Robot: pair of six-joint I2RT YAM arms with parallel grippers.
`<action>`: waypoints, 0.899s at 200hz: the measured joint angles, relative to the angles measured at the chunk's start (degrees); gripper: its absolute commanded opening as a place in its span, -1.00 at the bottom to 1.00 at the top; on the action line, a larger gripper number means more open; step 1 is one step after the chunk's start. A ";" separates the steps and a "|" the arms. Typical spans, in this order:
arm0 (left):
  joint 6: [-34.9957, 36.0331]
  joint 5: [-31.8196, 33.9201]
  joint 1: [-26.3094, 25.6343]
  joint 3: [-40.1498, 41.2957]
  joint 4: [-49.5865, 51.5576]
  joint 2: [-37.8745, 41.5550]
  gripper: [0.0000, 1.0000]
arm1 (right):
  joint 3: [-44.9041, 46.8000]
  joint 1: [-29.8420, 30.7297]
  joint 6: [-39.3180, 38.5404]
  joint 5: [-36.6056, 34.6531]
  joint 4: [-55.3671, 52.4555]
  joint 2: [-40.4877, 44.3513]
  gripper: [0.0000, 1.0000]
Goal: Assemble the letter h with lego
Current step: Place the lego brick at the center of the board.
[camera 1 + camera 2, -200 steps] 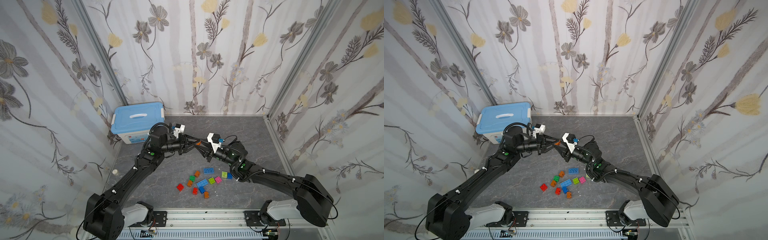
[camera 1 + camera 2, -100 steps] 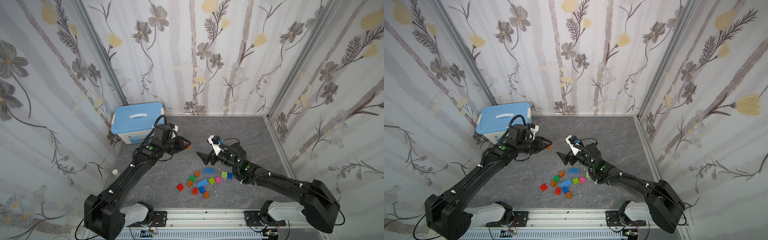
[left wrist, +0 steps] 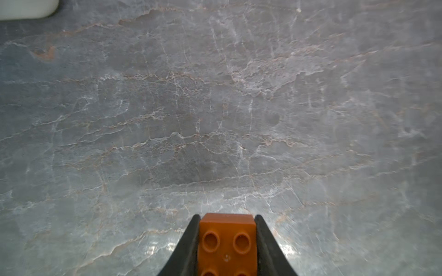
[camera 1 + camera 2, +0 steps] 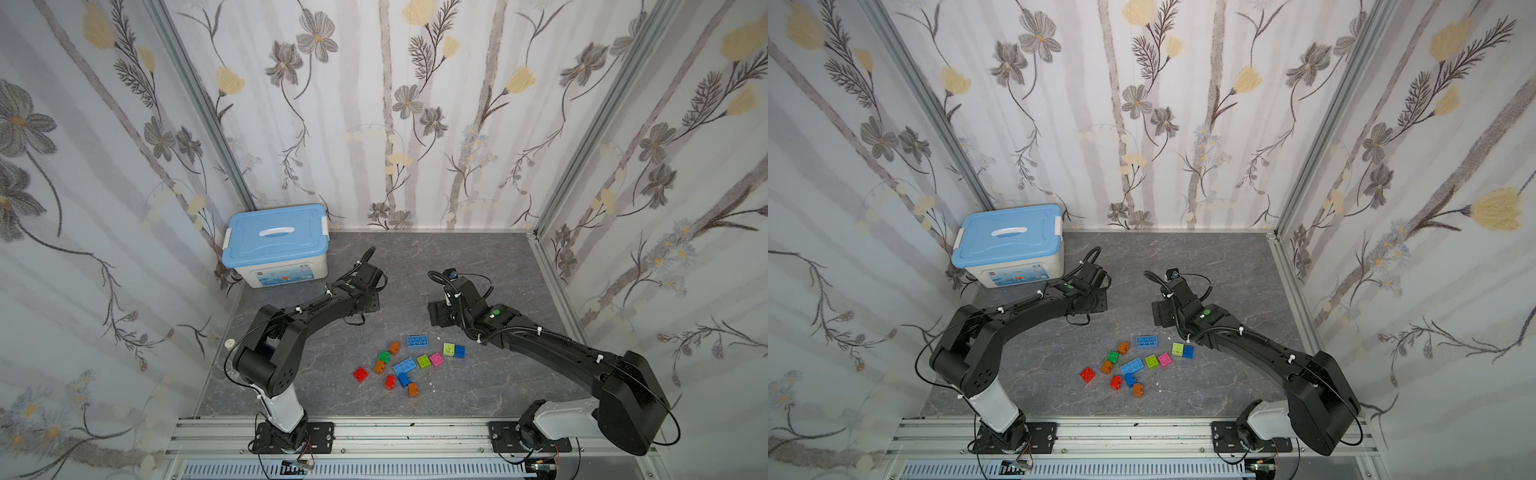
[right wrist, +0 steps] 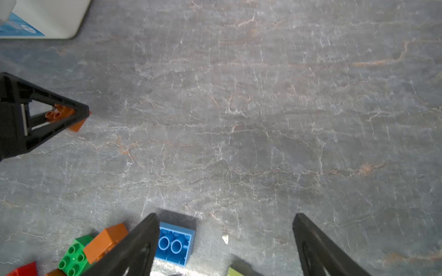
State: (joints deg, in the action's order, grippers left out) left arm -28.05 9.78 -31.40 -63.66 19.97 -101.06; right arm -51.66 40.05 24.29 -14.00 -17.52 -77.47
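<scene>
We found the left gripper (image 3: 227, 217) closed narrowly on an orange brick (image 3: 227, 243), one finger flat against each side and the studs facing the wrist camera. It was held low over the grey marbled table (image 4: 457, 266), and we could not tell whether it touched the surface. The right gripper (image 5: 224, 215) was empty, its fingers spread wide above the table, and a light-blue brick (image 5: 175, 243) lay just beside one finger. A small white fleck (image 5: 225, 239) lay on the table between those fingers. The two grippers pointed down at the table, well apart. The loose bricks (image 4: 423, 360) lay scattered between the two arms, nearer the table's front edge than its back: red, orange, green, lime and blue ones and a pink brick (image 4: 436, 359). A lime brick (image 4: 449, 349) touched a blue brick (image 4: 459, 351). In the right wrist view that gripper's own finger hid part of this scatter. A white storage box (image 4: 286, 272) with a light-blue lid (image 4: 276, 241) stood in the table's back left corner, near the left arm's wrist and well apart from the bricks.
</scene>
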 measured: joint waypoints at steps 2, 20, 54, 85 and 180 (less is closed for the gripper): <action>0.00 0.24 -0.09 -0.11 -0.22 -0.48 -0.41 | 0.13 0.00 0.13 -0.02 -0.31 0.02 0.77; 0.00 2.25 -0.76 -1.18 -1.11 -3.67 -0.35 | 1.31 -0.02 1.36 -0.11 -2.47 0.42 0.77; 0.00 4.66 -1.22 -2.75 -2.36 -8.28 -0.04 | 2.45 -0.04 2.27 0.33 -4.17 0.31 0.74; -0.24 5.64 -1.29 -3.39 -2.73 -9.57 0.23 | 2.23 0.07 2.14 2.64 -5.75 -0.83 0.70; -1.53 3.41 1.73 -2.73 9.22 13.92 0.66 | -9.44 13.31 -7.56 17.55 -11.06 -6.40 0.51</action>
State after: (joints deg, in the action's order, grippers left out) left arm -29.58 13.19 -29.67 -66.39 29.19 -87.13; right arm -61.10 53.36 16.73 3.55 -28.58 -83.88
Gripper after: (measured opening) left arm 0.824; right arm 0.763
